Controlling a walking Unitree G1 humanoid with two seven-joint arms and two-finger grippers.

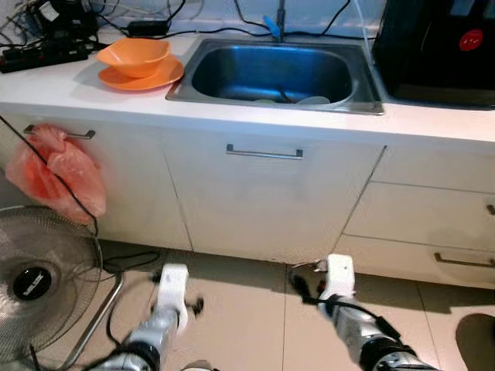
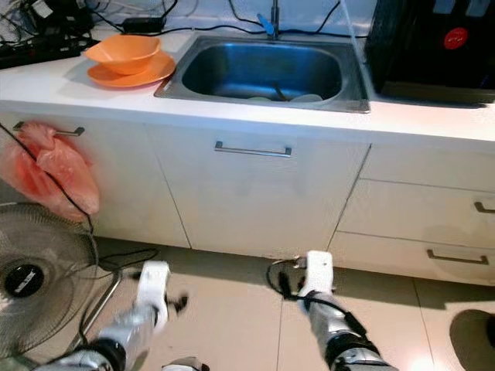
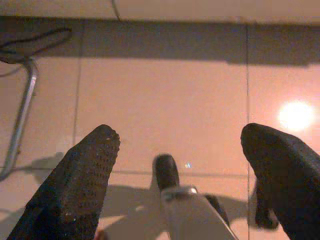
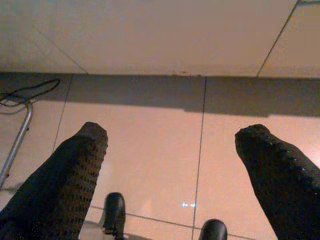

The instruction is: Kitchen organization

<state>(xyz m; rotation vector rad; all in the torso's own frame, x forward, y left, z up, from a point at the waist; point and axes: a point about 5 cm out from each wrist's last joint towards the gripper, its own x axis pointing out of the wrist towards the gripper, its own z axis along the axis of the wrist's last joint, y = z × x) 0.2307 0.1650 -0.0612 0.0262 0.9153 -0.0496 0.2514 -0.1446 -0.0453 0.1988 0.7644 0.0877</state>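
Hanging low over the floor tiles [image 1: 255,317] before the sink [image 1: 274,73], both grippers' jaws are spread, holding nothing.

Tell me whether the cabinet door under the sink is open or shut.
Shut. The door under the sink sits flush with its neighbours, its handle level, with no gap showing.

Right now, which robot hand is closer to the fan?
The left. The left gripper hangs low over the floor just beside the fan, while the right gripper hangs farther off, below the sink cabinet.
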